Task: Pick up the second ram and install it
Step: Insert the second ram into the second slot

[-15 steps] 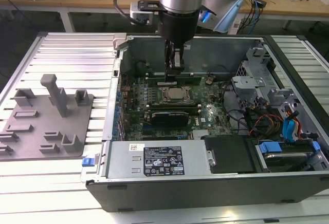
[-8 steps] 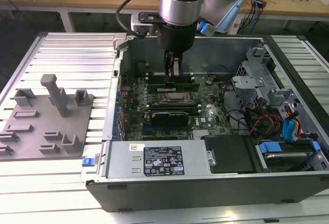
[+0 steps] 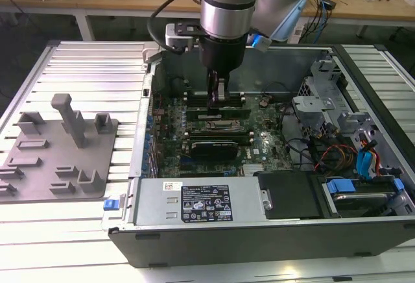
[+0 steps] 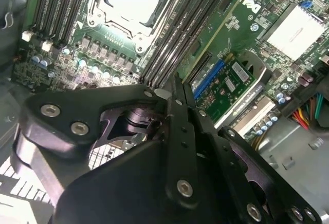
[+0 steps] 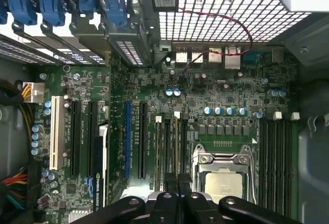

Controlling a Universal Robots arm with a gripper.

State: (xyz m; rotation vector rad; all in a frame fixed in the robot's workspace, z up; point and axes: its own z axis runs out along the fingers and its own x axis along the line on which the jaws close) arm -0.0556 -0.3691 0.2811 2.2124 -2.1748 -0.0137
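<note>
While the open computer case [image 3: 259,237] takes up most of the exterior view, the arm reaches down into it, and the gripper [image 3: 220,101] hangs low over the green motherboard [image 3: 259,143]. A grey slotted tray [image 3: 58,159] lies outside the case, well apart from the gripper, on the exterior view's left. Beside the fingertips sits the silver processor socket [image 5: 221,178], with banks of long dark memory slots running along both of its sides.

In both wrist views the two black fingers [image 4: 180,131] stand drawn together, with no more than a thin slit between them. The gripper [image 5: 178,179] is poised over the bank of slots beside the socket. The second ram [image 5: 176,144] hangs on edge above one of those slots, directly under the gripper's tips and running away from them along the slot. Its top edge is pinched in the slit.
</note>
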